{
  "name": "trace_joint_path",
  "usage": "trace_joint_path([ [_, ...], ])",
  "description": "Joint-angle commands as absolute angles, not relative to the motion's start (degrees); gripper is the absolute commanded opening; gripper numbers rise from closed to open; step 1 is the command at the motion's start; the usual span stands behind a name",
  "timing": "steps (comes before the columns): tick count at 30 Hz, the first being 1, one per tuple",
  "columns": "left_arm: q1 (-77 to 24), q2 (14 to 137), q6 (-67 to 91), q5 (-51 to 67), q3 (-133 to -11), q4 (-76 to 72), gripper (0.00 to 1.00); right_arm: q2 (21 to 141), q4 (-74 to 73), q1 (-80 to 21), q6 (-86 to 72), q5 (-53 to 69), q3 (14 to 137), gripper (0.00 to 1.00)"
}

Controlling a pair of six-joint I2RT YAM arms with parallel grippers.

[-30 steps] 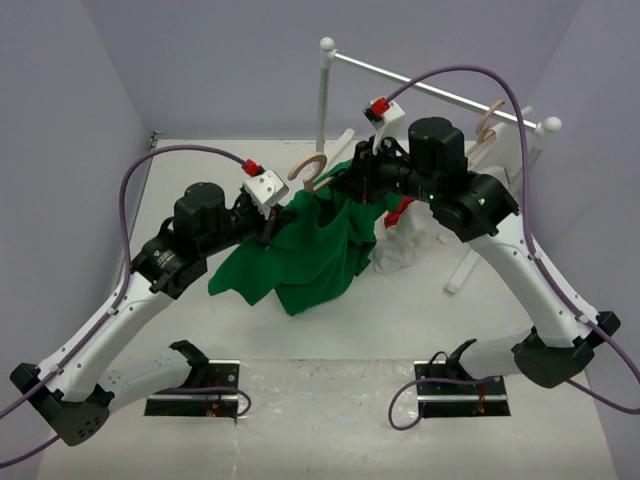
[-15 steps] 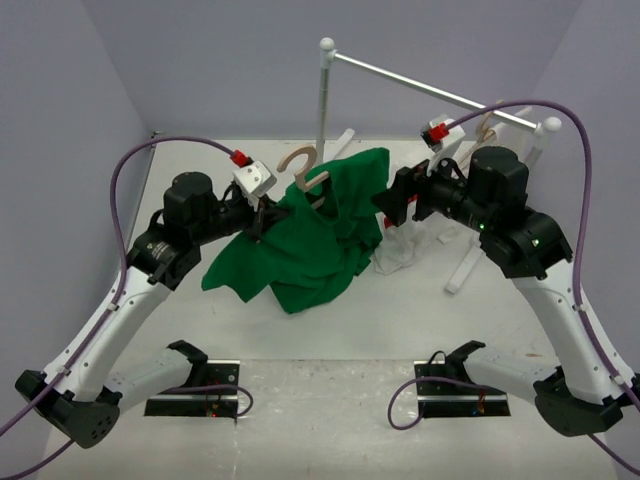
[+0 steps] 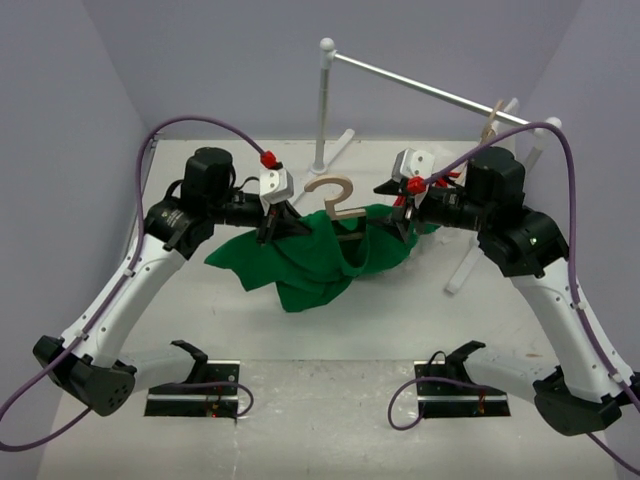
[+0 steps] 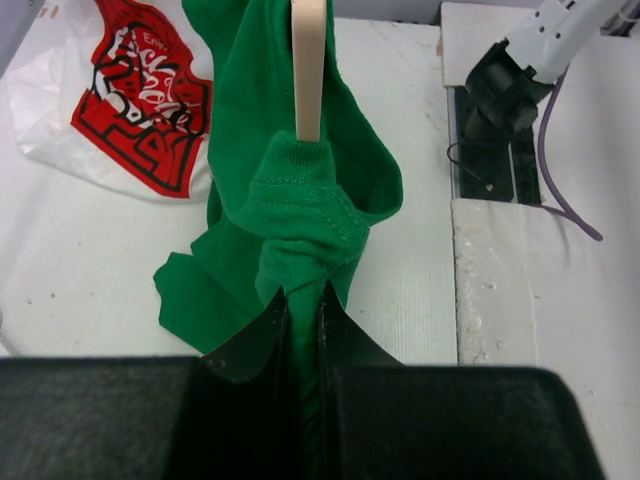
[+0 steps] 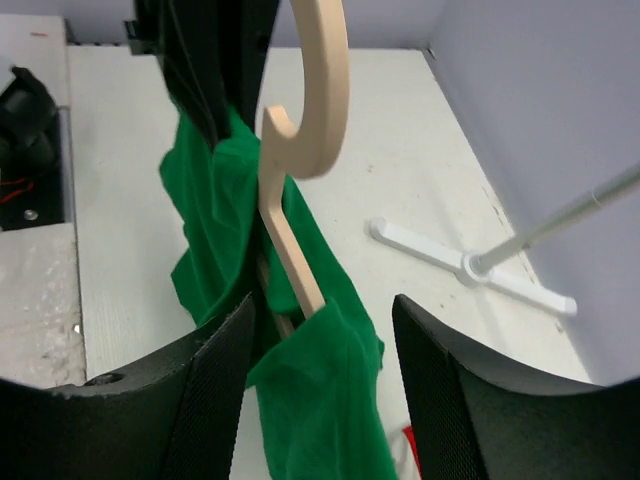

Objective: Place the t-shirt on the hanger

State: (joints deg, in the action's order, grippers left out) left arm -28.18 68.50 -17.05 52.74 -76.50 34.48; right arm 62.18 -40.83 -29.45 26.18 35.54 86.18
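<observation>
The green t-shirt point(image 3: 310, 262) hangs bunched over the light wooden hanger point(image 3: 335, 197), held in the air above the table. My left gripper point(image 3: 283, 224) is shut on a fold of the t-shirt point(image 4: 300, 200) at the hanger's left end, where the wooden arm point(image 4: 308, 70) runs into the cloth. In its own view the left gripper point(image 4: 302, 305) pinches green fabric between its jaws. My right gripper point(image 3: 400, 216) is open at the hanger's right end. Its jaws stand wide on either side of the cloth-covered arm point(image 5: 295, 260), with the right gripper point(image 5: 322, 312) not closed on it.
A white clothes rack stands at the back: post point(image 3: 325, 100), rail point(image 3: 430, 92), foot point(image 5: 470, 265). A second wooden hanger point(image 3: 490, 122) hangs on the rail. A white plastic bag with red print point(image 4: 130, 90) lies on the table under the shirt. Arm mounts point(image 3: 195, 402) sit at the near edge.
The right gripper let go of the shirt, pulled back, then came in open around the hanger's right end. The left arm carried hanger and shirt rightward.
</observation>
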Motion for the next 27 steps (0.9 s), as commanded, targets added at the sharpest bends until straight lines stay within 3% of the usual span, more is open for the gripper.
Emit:
trace_joint_path([
  [1, -28.04, 69.68, -24.30, 63.37, -79.87, 36.67, 0.00, 63.58, -40.37, -29.37, 23.86, 48.84, 88.86, 0.61],
  [11, -28.04, 75.30, -28.12, 68.37, -81.02, 40.16, 0.00, 68.28, -23.54, -29.44, 5.18, 65.35, 90.09, 0.60],
  [14, -28.12, 76.46, -27.71, 68.62, -81.60, 40.25, 0.00, 69.26, -21.71, -29.56, 1.58, 65.46, 90.81, 0.44],
  [16, -28.08, 76.37, -27.42, 68.11, -82.00, 40.30, 0.00, 70.18, -21.71, -29.62, 0.88, 64.06, 90.83, 0.13],
  [17, -28.02, 76.22, -26.99, 67.39, -82.05, 39.81, 0.00, 70.43, -21.71, -29.62, 0.65, 63.22, 90.72, 0.05],
  [19, -28.01, 75.66, -24.66, 65.08, -81.75, 37.06, 0.00, 70.58, -21.71, -29.51, 0.44, 61.33, 90.33, 0.00],
  [20, -27.98, 75.05, -22.10, 62.49, -81.05, 34.59, 0.15, 70.31, -21.58, -29.14, -0.52, 58.99, 90.02, 0.00],
  [23, -27.60, 72.42, -12.26, 51.07, -78.16, 26.25, 0.81, 68.66, -20.58, -26.83, -6.04, 51.37, 88.38, 0.00],
  [25, -27.29, 69.49, -5.63, 40.31, -75.04, 20.07, 1.00, 67.07, -17.65, -24.25, -10.39, 48.69, 86.90, 0.00],
  [27, -27.07, 65.96, -0.60, 29.61, -71.97, 14.73, 1.00, 64.37, -16.57, -23.61, -11.42, 43.22, 85.21, 0.00],
])
